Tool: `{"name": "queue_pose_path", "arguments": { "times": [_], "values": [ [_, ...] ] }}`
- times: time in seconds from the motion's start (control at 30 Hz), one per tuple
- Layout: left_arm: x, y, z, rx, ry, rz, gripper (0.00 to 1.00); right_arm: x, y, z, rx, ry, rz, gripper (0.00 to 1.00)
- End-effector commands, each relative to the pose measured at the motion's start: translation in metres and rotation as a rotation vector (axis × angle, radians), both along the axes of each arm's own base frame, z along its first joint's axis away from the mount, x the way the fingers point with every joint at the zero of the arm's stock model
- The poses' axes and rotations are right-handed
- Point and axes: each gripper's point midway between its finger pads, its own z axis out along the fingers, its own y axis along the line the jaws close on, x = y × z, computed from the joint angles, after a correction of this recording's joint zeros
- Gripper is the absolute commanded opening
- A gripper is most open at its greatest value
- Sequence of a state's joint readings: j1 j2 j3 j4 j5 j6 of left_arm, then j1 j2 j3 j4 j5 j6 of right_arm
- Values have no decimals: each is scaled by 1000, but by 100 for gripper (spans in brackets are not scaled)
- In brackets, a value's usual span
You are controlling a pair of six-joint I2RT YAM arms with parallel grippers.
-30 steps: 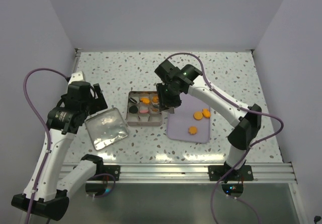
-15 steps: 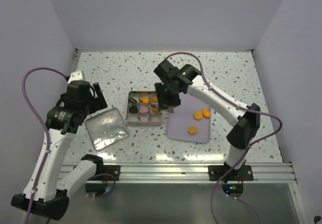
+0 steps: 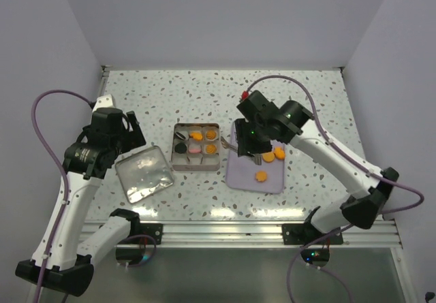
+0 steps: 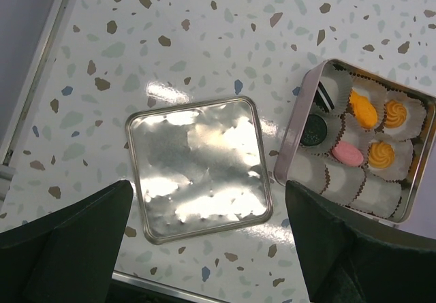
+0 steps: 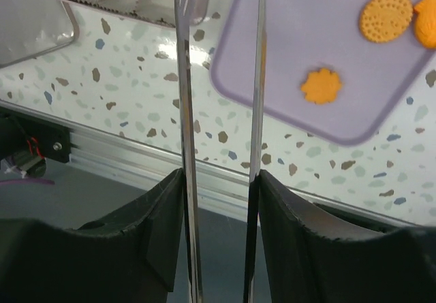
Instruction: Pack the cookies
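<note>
Top view: right gripper point(image 3: 249, 150), its tips hard to make out beneath the arm. Left gripper point(image 3: 129, 133) is spread wide beside a dimpled square metal lid point(image 3: 143, 173). Square tin point(image 3: 196, 167) holds six cookies point(image 3: 197, 135), and three orange ones lie on a smooth lavender mat point(image 3: 242, 173). Speckled terrazzo table point(image 3: 170, 92), plain pale walls point(image 3: 218, 17). Left wrist view: pleated white paper cups point(image 4: 371, 194) line the tin, its far corner cut off. Right wrist view: fingers clamped on thin steel tweezers point(image 5: 185, 78), blades apart, tips out of frame, one cookie cropped at the edge.
</note>
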State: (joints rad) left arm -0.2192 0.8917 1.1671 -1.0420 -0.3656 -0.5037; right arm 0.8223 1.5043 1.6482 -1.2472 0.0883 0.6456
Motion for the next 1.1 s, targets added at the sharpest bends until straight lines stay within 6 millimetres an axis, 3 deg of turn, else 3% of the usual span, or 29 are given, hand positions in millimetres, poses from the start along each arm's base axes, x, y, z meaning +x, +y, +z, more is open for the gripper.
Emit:
{"name": "queue_pose_path", "arguments": {
  "times": [0.0, 0.03, 0.1, 0.23, 0.5, 0.8, 1.07],
  "values": [
    [3, -3, 9, -1, -30, -24, 100, -22, -30, -1, -3, 1, -71, 49],
    [3, -3, 8, -4, -28, -23, 100, -30, -38, -13, -20, 28, -82, 48],
    [2, -5, 4, -11, -22, -30, 100, -40, -47, -15, -5, 31, -108, 49],
    [0, -8, -2, -26, -15, -42, 100, -57, -67, -40, -56, 77, -145, 49],
    [-2, -8, -4, -22, -7, -48, 100, -75, -93, -64, -144, 123, -181, 49],
    [-6, -7, -12, -22, 6, -48, 100, -85, -102, -75, -156, 146, -198, 50],
    [0, -8, -9, -13, 7, -50, 100, -86, -94, -78, -126, 161, -190, 46]
  ]
}}
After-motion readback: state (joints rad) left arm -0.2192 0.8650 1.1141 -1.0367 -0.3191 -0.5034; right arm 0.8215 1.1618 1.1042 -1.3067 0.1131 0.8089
